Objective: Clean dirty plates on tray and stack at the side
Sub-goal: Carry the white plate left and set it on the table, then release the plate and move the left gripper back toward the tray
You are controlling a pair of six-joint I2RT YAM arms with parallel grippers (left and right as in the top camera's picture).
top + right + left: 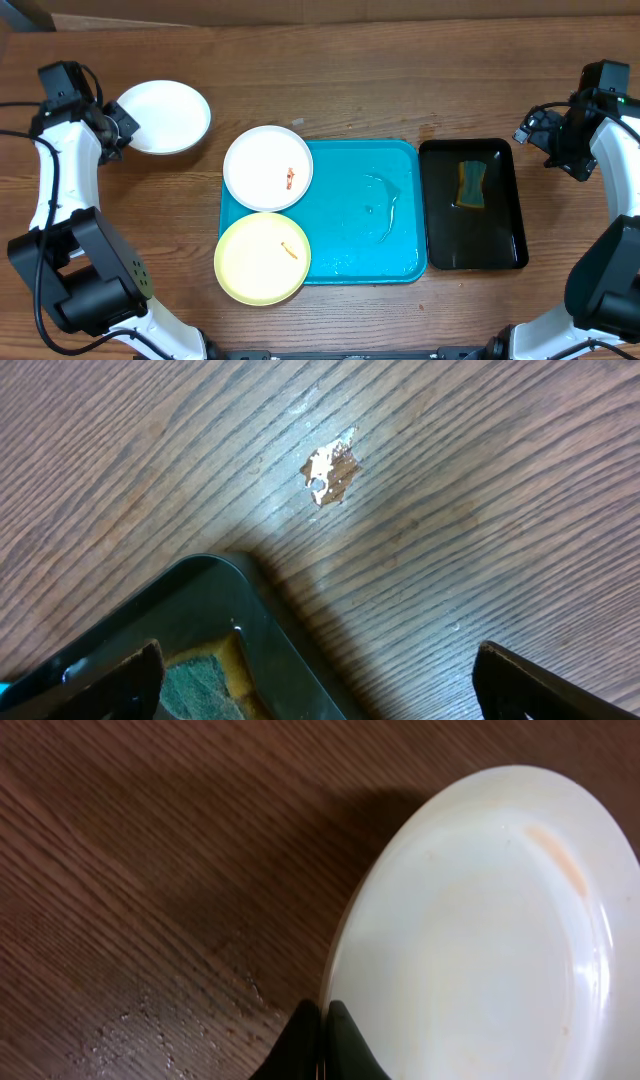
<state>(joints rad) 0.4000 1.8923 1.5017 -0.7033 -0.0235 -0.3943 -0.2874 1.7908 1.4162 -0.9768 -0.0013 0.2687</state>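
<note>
Left claw pinches the rim of the outer white plate, faintly orange-smeared, well left of the tray. Overhanging the tray's left edge are the second white plate and the yellow-green plate, both specked. Right claw gapes wide over the tabletop, right of the tray.

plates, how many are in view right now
3. One white plate off the tray at far left, rim pinched by the left gripper; a second white plate on the tray's back-left corner; a yellow-green plate overhanging its front-left corner. None looks hidden.
</note>
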